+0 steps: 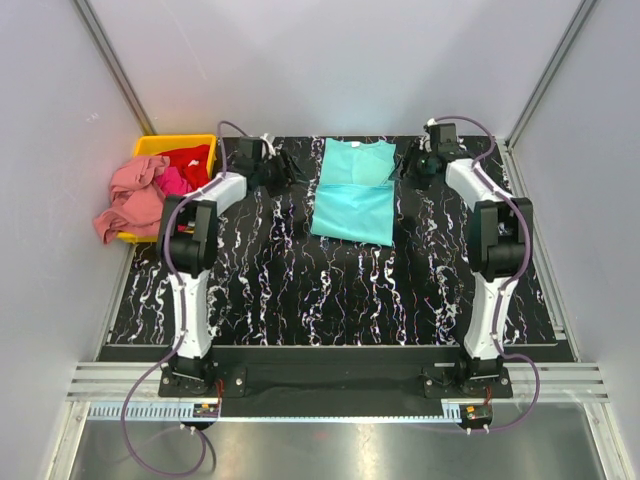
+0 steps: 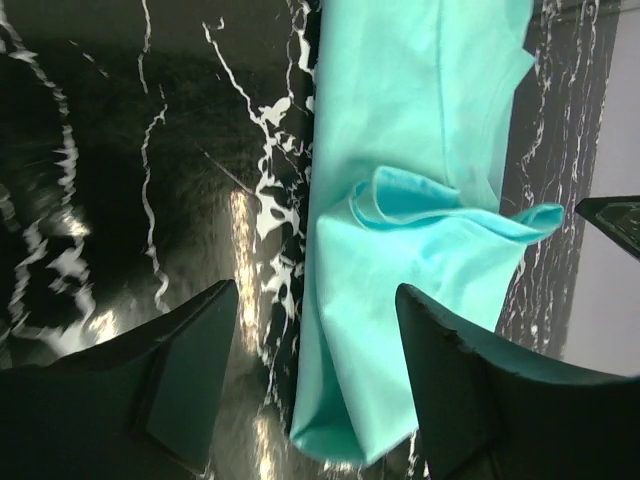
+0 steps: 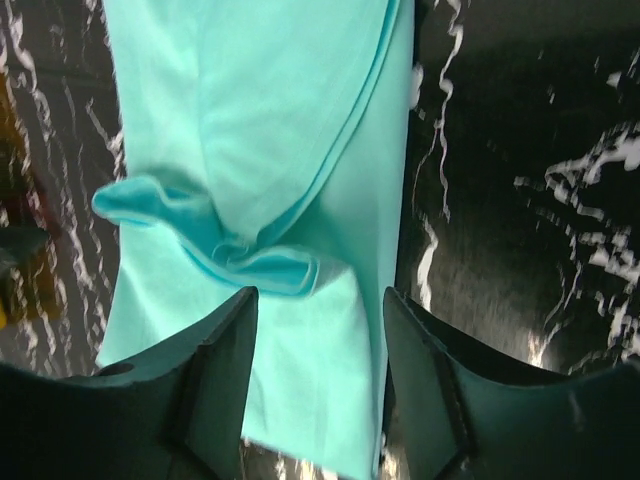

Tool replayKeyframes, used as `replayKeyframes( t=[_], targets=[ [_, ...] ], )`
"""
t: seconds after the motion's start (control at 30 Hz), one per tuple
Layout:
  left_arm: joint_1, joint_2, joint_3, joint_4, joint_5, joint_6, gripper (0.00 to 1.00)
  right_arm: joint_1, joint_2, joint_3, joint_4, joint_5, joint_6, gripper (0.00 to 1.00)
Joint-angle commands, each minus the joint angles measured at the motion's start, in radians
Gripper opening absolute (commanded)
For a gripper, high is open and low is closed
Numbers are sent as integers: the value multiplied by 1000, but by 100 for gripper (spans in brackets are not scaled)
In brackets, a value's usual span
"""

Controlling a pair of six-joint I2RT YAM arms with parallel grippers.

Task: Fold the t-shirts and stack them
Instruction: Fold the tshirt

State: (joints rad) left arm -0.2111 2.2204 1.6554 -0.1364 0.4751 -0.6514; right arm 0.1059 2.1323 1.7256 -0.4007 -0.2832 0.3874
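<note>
lying folded between the unclenched left gripper (image 2: 315, 300) and unclenched right gripper (image 3: 320, 300), turquoise t-shirt (image 1: 352, 195)

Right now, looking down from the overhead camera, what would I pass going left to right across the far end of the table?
salmon pink t-shirt → red t-shirt → left gripper → turquoise t-shirt → right gripper. The yellow bin overlaps the first two, so it has no clear place in the order.

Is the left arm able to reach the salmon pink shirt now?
Probably yes: the salmon pink shirt hangs over the yellow bin close beside that arm, nothing lies between, and the left gripper is open.
</note>
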Motion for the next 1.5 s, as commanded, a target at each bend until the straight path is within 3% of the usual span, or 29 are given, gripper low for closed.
replayKeyframes(
  t=[0.0, 0.13, 0.23, 0.4, 0.6, 1.47],
  targets=[
    [-4, -174, -51, 35, -4, 111, 70, -2, -138, -64, -49, -106, -22, 60],
    [-20, -202, -153, 70, 91, 82, 68, -3, -205, -208, -36, -160, -60, 54],
    [-46, -232, -261, 130, 125, 87, 67, -2, -227, -287, -29, -267, -102, 57],
    [-79, -281, -411, 294, 151, 122, 67, -3, -256, -396, 6, -280, -131, 63],
    [-88, -286, -523, 457, 214, 125, 68, -6, -221, -434, 37, -355, -127, 62],
    [-88, -153, -453, 483, 301, 173, 67, -45, -150, -541, 166, -436, -110, 55]
  ],
)
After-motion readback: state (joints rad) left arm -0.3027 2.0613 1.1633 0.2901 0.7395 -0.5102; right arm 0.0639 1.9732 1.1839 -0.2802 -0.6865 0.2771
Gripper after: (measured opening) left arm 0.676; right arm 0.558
